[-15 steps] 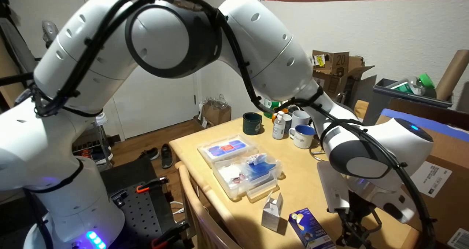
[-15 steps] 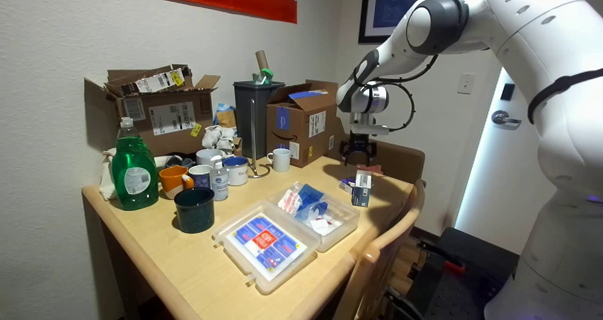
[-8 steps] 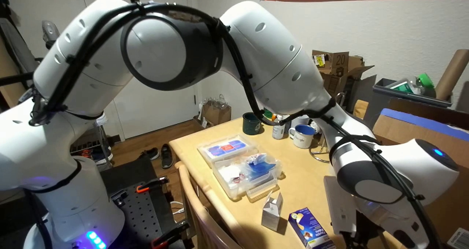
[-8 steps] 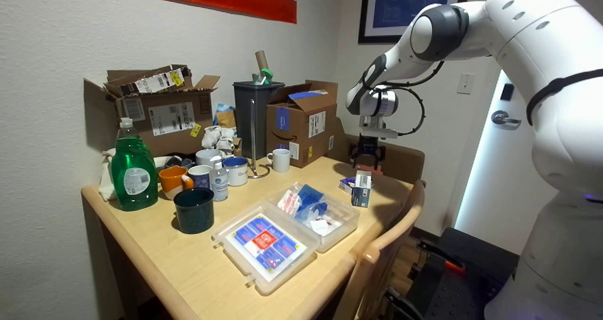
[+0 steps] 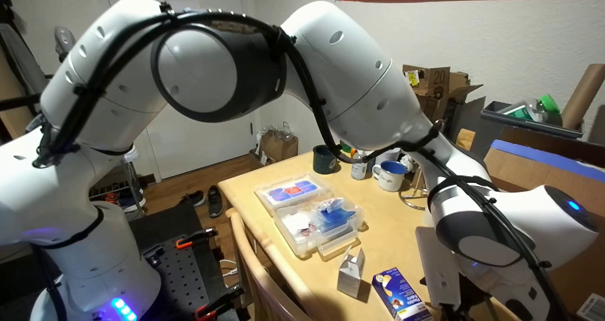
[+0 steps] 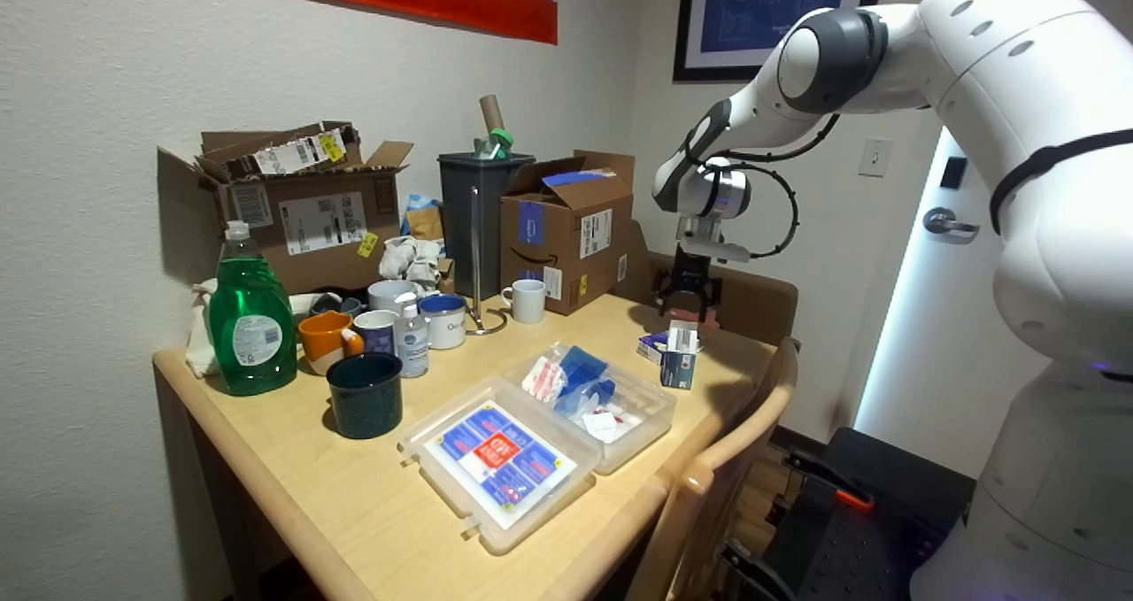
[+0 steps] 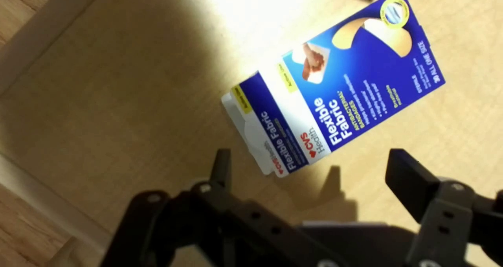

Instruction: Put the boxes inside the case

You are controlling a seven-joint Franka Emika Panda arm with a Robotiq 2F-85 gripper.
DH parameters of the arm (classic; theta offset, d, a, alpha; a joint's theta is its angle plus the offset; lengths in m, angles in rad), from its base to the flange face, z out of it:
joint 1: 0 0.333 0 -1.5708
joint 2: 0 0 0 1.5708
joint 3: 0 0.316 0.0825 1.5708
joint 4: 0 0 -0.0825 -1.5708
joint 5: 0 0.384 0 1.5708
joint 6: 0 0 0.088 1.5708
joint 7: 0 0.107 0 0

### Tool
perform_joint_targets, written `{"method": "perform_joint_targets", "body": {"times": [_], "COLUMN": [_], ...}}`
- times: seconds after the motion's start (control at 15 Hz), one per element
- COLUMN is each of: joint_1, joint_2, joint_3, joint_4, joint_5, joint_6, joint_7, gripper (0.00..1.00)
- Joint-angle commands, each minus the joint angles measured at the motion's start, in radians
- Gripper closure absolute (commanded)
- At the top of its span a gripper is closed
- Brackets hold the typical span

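Blue carton (image 5: 399, 293): in an exterior view it lies flat on the near right of the table (image 5: 387, 224), most likely the step's target.
Grey-white carton (image 5: 350, 276): upright just to its left; a careful approach keeps clear of it.
Case (image 5: 289, 238): unfolded, farther off and left of both cartons, neither yet inside.
Tray half (image 6: 639, 437): in an exterior view it holds blue and white packets (image 6: 584, 381), so a carton is best lowered flat where room remains and released low.
Claw (image 6: 684, 312): there it hangs fingers-down on the far side of the grey-white carton; its depth against the blue one is hard to judge.
Printed face (image 7: 353, 78): in the wrist view it is uppermost, the blue carton lying slantwise, mostly on the far side of the fingertips. Centring over it, turning to straddle its narrower width, descending straight and squeezing lightly should serve; card may crush.
Fingers (image 7: 222, 166): in the wrist view, spread wide, gripping nothing and apart from the carton.
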Motion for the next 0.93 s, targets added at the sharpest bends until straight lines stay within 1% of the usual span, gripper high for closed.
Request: {"method": "perform_joint_targets", "body": {"times": [0.0,0.4,0.6,0.87], "joint_1": [-0.024,-0.059,-0.083,-0.118], "joint_2": [-0.007,-0.005,-0.001,0.006], "joint_3": [0.029,0.066,0.079,0.079], "joint_4": [-0.007,-0.005,-0.001,0.007], "joint_5": [0.006,0.006,-0.002,0.004], "joint_6": [0.016,-0.018,-0.067,-0.137], "joint_7": [-0.134,-0.307,-0.379,-0.424], "gripper": [0.0,0.0,0.0,0.0]}}
